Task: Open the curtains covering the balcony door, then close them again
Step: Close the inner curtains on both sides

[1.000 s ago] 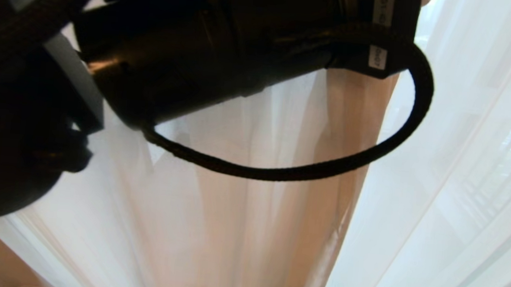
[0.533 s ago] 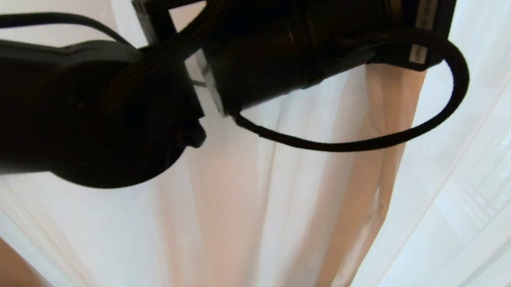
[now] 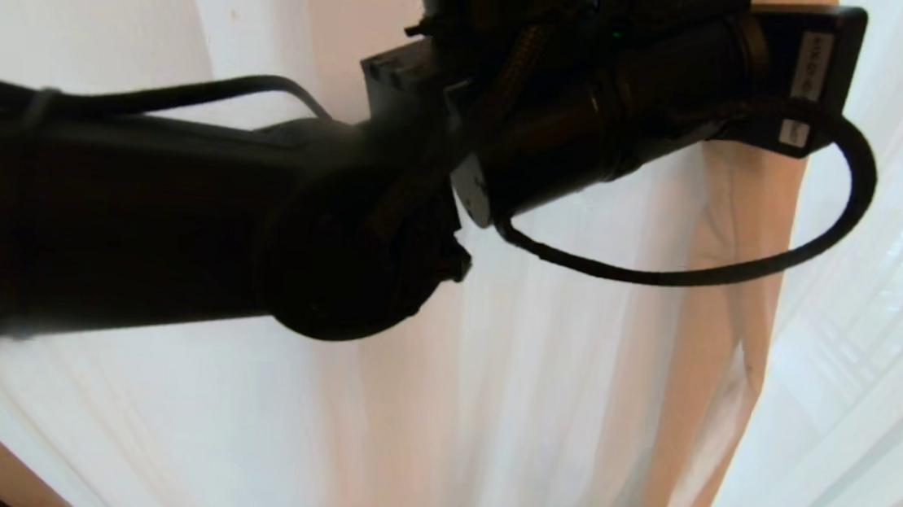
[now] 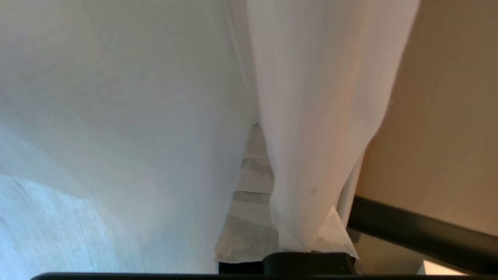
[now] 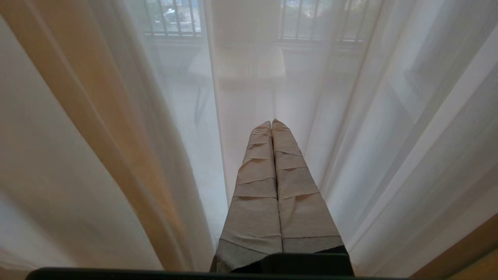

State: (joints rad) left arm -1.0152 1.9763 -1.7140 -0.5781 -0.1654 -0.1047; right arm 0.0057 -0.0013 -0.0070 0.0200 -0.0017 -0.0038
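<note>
The left end effector (image 4: 264, 186), partly hidden by cloth, is clamped on the curtains (image 4: 319, 116); the right end effector (image 5: 271, 123) is pressed closed, empty.

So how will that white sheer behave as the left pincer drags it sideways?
Probably floppy: the sheer bunches into soft folds where the left pincer pinches it. Likely light, since daylight passes through it. It may slip, as only a thin fold looks caught.

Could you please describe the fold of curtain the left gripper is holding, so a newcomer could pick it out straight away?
Start from the black left arm crossing the white sheers in the head view. Follow it to its far end: there a beige fold hangs down. Unlike the see-through white cloth on either side, it is opaque and warm-toned; the left gripper is shut on its edge.
</note>
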